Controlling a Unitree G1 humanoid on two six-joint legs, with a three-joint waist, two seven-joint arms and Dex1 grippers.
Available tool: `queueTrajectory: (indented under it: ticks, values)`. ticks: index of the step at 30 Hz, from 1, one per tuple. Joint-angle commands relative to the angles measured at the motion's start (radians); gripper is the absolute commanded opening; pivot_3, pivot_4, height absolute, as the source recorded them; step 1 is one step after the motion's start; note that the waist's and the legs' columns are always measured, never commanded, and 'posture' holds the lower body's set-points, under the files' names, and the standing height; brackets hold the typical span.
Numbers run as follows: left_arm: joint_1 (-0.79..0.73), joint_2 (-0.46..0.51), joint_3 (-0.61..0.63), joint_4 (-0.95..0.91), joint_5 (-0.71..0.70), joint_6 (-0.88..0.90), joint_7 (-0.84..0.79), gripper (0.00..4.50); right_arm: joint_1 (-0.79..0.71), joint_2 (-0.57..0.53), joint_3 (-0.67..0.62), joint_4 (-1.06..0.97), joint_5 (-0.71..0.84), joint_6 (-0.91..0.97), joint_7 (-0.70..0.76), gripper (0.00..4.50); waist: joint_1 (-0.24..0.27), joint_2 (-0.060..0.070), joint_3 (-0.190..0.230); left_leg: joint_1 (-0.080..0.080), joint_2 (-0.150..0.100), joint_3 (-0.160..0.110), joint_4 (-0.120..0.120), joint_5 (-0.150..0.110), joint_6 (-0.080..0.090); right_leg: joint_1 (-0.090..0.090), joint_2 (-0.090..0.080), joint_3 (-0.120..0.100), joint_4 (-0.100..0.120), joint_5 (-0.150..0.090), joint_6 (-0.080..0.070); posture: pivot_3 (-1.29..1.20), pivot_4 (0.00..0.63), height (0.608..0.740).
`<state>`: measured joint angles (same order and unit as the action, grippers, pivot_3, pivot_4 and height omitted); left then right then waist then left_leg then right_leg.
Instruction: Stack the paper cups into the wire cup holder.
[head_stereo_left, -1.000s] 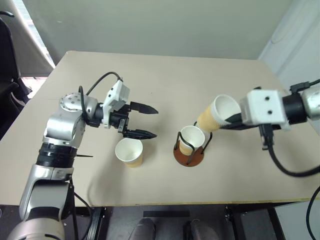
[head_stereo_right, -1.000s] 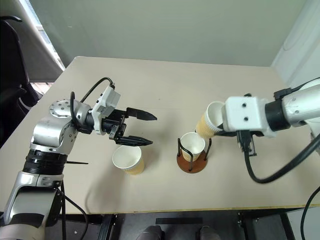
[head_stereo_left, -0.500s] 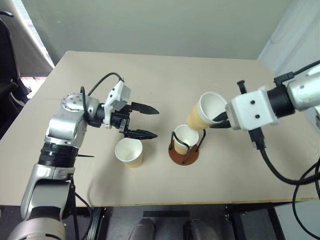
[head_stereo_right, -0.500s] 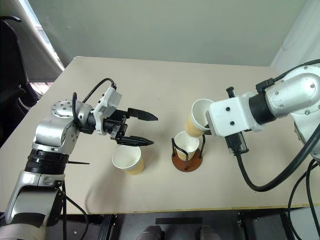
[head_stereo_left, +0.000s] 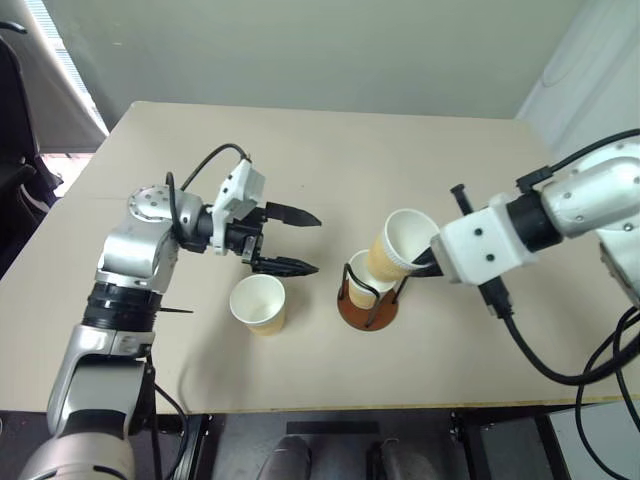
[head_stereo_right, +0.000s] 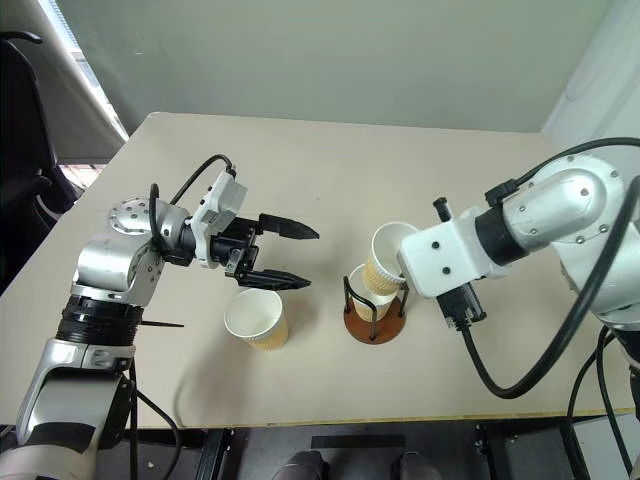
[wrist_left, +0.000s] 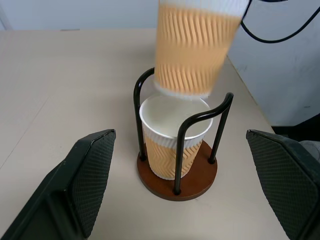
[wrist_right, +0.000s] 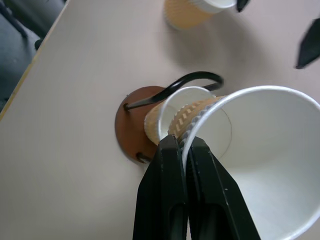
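The table (head_stereo_left: 330, 160) carries everything. In its front half, about the middle, stands the wire cup holder (head_stereo_left: 367, 312), with one paper cup (wrist_left: 172, 145) already seated upright between its two black loops.

A second cup (head_stereo_left: 398, 247) is pinched at its rim by the right gripper (wrist_right: 182, 150), one finger inside the wall and one outside, both clamped tight on it. This cup is held tilted, its bottom just above the mouth of the seated cup and not yet inside it. A third cup (head_stereo_left: 259, 303) stands upright on the table to the left of the holder, just below the left gripper (head_stereo_left: 295, 241), whose fingers are spread wide and hold nothing.

The cups are judged to be very light and thin-walled, easily crushed or knocked over. The stiff rolled rim is likely the safest place to be gripped, gently. The ribbed outer wall should give some friction.
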<state>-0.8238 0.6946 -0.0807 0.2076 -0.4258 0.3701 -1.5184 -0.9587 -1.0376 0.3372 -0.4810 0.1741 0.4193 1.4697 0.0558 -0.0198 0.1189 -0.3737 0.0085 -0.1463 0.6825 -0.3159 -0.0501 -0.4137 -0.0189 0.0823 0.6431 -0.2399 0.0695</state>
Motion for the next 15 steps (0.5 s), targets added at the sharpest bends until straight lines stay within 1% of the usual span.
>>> queueTrajectory:
  ticks: [1, 8, 15]
  values:
    - [-0.030, 0.002, 0.009, -0.002, 0.003, -0.012, 0.004, 4.50, -0.016, 0.002, -0.014, 0.013, -0.031, -0.030, 0.002, 0.01, 0.000, 0.000, 0.000, 0.000, 0.000, 0.000, 0.000, 0.000, 0.000, 0.000, 0.000, 0.000, 0.000, 0.000, 0.000, 0.00, 0.150, 0.740]
    - [-0.029, 0.003, 0.010, -0.008, 0.001, -0.006, 0.009, 4.50, -0.013, 0.027, 0.002, 0.044, -0.068, -0.067, 0.015, 0.01, 0.000, 0.000, 0.000, 0.000, 0.000, 0.000, 0.000, 0.000, 0.000, 0.000, 0.000, 0.000, 0.000, 0.000, 0.000, 0.00, 0.150, 0.740]
    - [-0.023, 0.010, 0.014, -0.016, -0.002, -0.003, 0.013, 4.50, 0.013, 0.038, 0.002, 0.027, -0.071, -0.074, 0.026, 0.01, 0.000, 0.000, 0.000, 0.000, 0.000, 0.000, 0.000, 0.000, 0.000, 0.000, 0.000, 0.000, 0.000, 0.000, 0.000, 0.00, 0.150, 0.740]
